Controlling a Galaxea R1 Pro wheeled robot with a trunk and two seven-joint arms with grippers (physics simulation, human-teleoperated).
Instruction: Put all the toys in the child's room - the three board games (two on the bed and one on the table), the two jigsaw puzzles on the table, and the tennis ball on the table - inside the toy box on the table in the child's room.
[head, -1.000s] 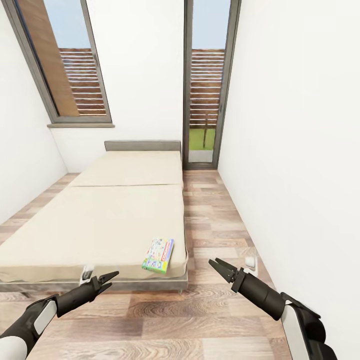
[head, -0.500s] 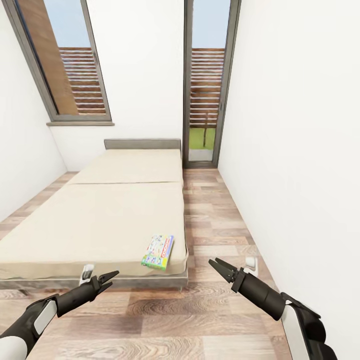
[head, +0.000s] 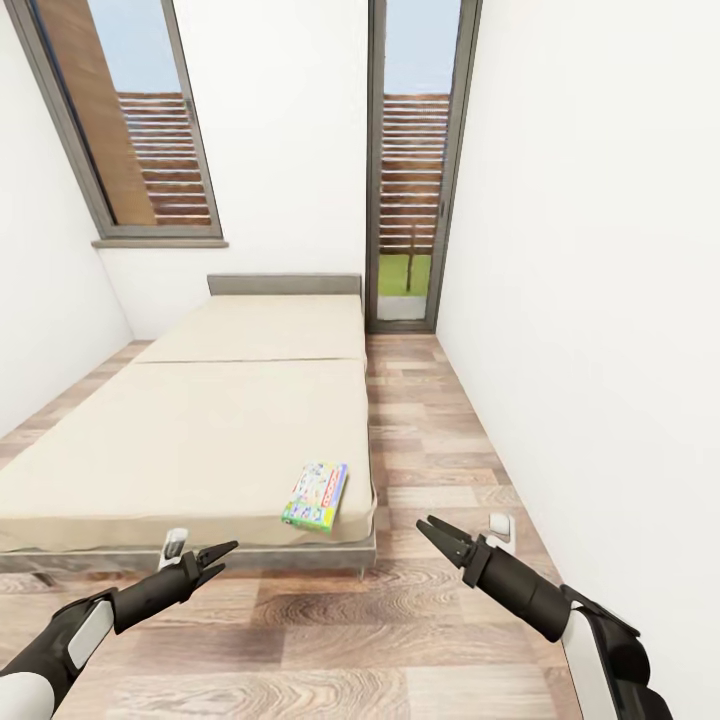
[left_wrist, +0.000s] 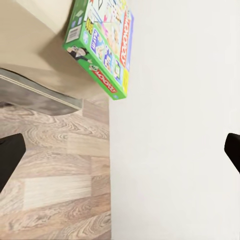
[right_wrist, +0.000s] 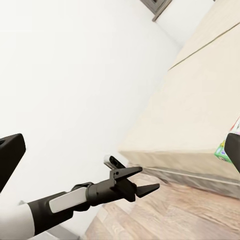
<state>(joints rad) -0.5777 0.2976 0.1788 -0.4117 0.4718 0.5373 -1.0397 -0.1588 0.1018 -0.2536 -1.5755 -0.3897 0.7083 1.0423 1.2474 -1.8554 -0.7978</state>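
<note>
Here 1 board game (head: 316, 496) lies on the bed (head: 200, 440), its print blurred.

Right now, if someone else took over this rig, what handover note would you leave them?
Left gripper: open, empty, held over the floor short of the bed.
Right gripper: open, empty, also over the floor, beside the bed's near corner.
One board game, green-edged with a red Monopoly banner, lies flat near the bed's near right corner, untouched.
The table, toy box and other toys are out of frame, so progress there cannot be judged.
Left: close in, pick up this game, carry it to the toy box.
</note>
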